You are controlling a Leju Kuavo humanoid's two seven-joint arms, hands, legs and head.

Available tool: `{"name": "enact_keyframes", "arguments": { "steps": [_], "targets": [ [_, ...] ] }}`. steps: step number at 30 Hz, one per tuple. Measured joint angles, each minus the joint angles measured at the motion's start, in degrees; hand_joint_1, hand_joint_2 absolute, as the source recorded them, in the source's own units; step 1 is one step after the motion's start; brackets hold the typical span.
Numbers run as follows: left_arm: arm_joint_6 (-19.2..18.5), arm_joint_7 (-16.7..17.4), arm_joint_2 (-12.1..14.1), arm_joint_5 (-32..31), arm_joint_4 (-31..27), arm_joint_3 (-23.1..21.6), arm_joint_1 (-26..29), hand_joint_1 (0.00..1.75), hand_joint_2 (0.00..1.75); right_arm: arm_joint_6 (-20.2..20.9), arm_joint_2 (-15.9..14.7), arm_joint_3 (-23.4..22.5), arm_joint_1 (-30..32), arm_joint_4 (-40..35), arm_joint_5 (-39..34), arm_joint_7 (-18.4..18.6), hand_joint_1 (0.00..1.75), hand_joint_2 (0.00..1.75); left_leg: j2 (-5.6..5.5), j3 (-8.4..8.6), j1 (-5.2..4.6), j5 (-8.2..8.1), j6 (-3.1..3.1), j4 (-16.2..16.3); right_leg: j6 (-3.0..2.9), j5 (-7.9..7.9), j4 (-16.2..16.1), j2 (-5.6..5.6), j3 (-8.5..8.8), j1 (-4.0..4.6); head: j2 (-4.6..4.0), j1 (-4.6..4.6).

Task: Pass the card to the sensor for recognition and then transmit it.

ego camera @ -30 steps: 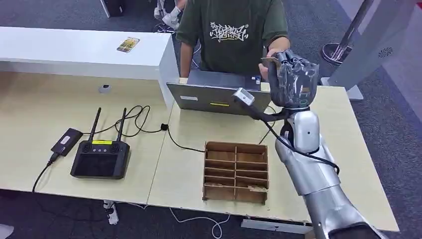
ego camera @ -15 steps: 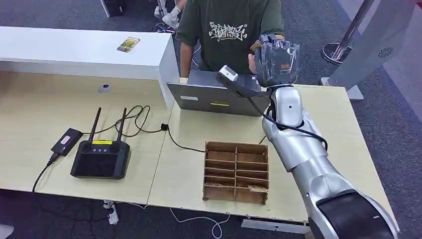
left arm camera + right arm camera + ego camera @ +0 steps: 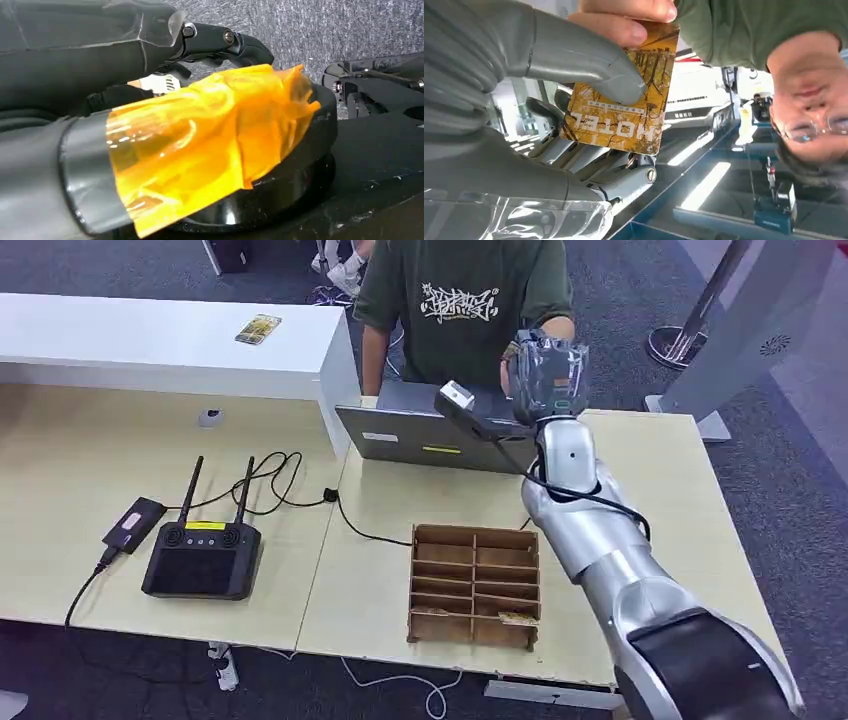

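One card [image 3: 624, 95] pinched by right hand [image 3: 539, 90], person's fingers [image 3: 624, 20] on far edge: handover step; next, let go.

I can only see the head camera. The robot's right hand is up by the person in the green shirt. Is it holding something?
Observer: Yes, the right hand pinches a yellow-brown plastic card under its grey thumb.
Operator: Is anything written on it?
Observer: "HOTEL" in white letters, upside down in the right wrist view.
Operator: Is the person touching it?
Observer: Yes, the person's fingers grip the card's far edge.
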Motion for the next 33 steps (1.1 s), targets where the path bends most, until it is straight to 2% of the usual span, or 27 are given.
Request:
{"name": "enact_keyframes", "arguments": {
  "steps": [9, 10, 18, 33],
  "targets": [
    [0.02, 0.00, 0.00, 0.11, 0.00, 0.00, 0.00, 0.00, 0.00, -0.11, -0.02, 0.00, -0.09, 1.31, -0.98, -0.15, 1.75, 1.75, 0.00, 0.00, 0.00, 0.00, 0.00, 0.00, 0.00, 0.00, 0.00, 0.01, -0.01, 0.00, 0.00, 0.00],
    [0.02, 0.00, 0.00, 0.11, 0.00, 0.00, 0.00, 0.00, 0.00, -0.11, -0.02, 0.00, -0.09, 1.38, -0.98, -0.15, 0.00, 1.75, 0.00, 0.00, 0.00, 0.00, 0.00, 0.00, 0.00, 0.00, 0.00, 0.01, -0.01, 0.00, 0.00, 0.00],
    [0.04, 0.00, 0.00, 0.33, 0.00, 0.00, -0.01, 0.00, 0.00, 0.02, 0.00, -0.20, -0.09, 1.53, -2.99, -1.01, 0.00, 1.75, 0.01, 0.00, 0.00, 0.00, 0.00, 0.00, 0.00, 0.00, 0.00, 0.01, -0.01, 0.00, 0.00, 0.00],
    [0.04, -0.07, 0.00, 0.90, 0.00, 0.00, -0.02, 0.00, 0.00, 0.53, 0.35, -0.17, -0.21, 1.51, -2.03, -0.87, 0.00, 1.75, 0.01, 0.00, 0.00, 0.00, 0.00, 0.00, 0.00, 0.00, 0.00, 0.01, -0.01, 0.00, 0.00, 0.00]
  ]
}}
